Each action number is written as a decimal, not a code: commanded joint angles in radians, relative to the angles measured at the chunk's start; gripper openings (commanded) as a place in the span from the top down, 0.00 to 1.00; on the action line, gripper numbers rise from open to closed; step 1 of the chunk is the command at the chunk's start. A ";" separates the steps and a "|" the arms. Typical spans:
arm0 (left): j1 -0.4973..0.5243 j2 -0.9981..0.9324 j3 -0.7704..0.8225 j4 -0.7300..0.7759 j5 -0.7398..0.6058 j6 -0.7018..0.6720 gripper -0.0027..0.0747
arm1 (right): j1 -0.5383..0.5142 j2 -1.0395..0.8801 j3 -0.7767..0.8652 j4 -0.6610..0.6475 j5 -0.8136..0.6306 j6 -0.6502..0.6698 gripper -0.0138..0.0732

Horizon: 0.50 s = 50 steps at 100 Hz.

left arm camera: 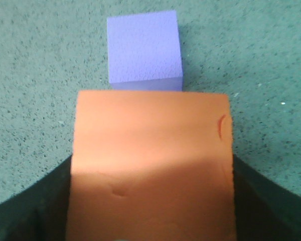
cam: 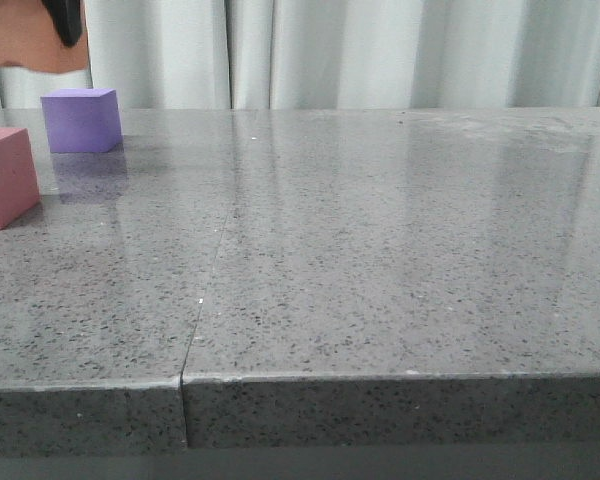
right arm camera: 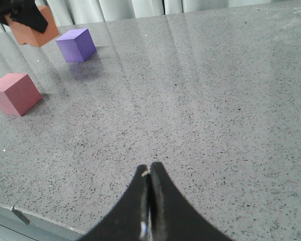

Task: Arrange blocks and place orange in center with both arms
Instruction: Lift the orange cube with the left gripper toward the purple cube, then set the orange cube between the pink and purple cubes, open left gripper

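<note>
- Left fingers (left arm camera: 150,221) grip the orange (left arm camera: 151,165), lifted clear of the table (cam: 380,260) for carrying.
- Purple (cam: 80,120) sits at pink's (cam: 5,175) one o'clock.
- Right fingers (right arm camera: 149,201) pressed together, empty.

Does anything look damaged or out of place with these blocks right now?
Only slightly. The orange block, held off the table in the left claw, has a small curved nick near one edge and a shallow dent. The purple block and pink block look fine.
</note>
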 commanded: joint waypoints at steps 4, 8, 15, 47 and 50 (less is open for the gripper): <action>0.005 -0.054 0.040 0.035 -0.114 -0.040 0.55 | 0.001 0.006 -0.025 -0.007 -0.074 -0.009 0.92; 0.005 -0.054 0.064 0.035 -0.141 -0.051 0.55 | 0.001 0.006 -0.025 -0.007 -0.074 -0.009 0.92; 0.009 -0.054 0.099 0.035 -0.178 -0.076 0.55 | 0.001 0.006 -0.025 -0.007 -0.074 -0.009 0.92; 0.064 -0.052 0.174 0.019 -0.234 -0.083 0.55 | 0.001 0.006 -0.025 -0.007 -0.074 -0.009 0.92; 0.069 -0.051 0.176 0.017 -0.237 -0.081 0.55 | 0.001 0.006 -0.025 -0.007 -0.074 -0.009 0.92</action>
